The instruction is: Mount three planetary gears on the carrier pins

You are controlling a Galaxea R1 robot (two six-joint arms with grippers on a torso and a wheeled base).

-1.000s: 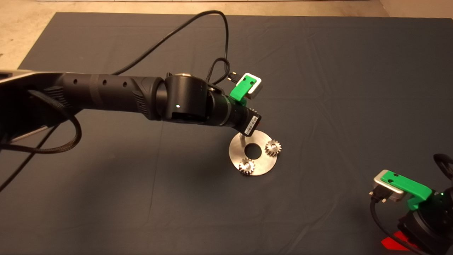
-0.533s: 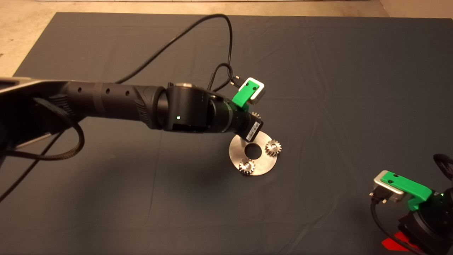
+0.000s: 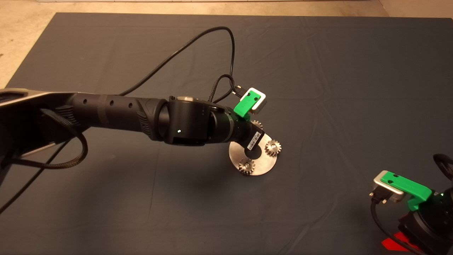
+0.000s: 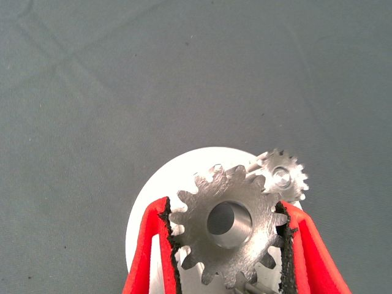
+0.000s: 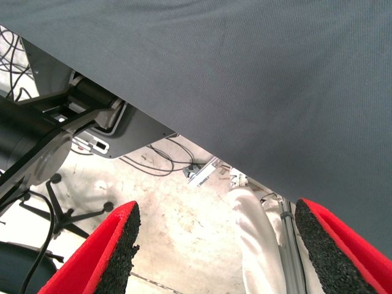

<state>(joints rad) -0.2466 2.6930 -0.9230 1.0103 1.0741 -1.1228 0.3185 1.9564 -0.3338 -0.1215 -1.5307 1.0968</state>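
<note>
The shiny round disc (image 3: 263, 165) lies at the mat's middle. Two planetary gears (image 3: 273, 147) (image 3: 246, 165) sit on carrier pins on it. My left gripper (image 3: 255, 133) hovers over the disc's far left part, shut on the third gear (image 4: 229, 236), whose teeth peek out past the wrist (image 3: 256, 124). In the left wrist view the held gear lies flat between the red fingers (image 4: 147, 245), above the disc (image 4: 177, 177) and beside a seated gear (image 4: 283, 177). The third pin is hidden under the gripper in the head view. My right gripper (image 5: 220, 245) is parked at the mat's lower right, open.
The left arm's black cable (image 3: 198, 39) loops over the mat behind the wrist. The right wrist view looks past the mat's edge (image 5: 184, 131) at the floor, cables and a chair base (image 5: 55, 214).
My left gripper has moved toward the front and right with the gear, coming over the disc. The bare pin seen a second ago is now covered by the wrist. The right arm has not moved.
</note>
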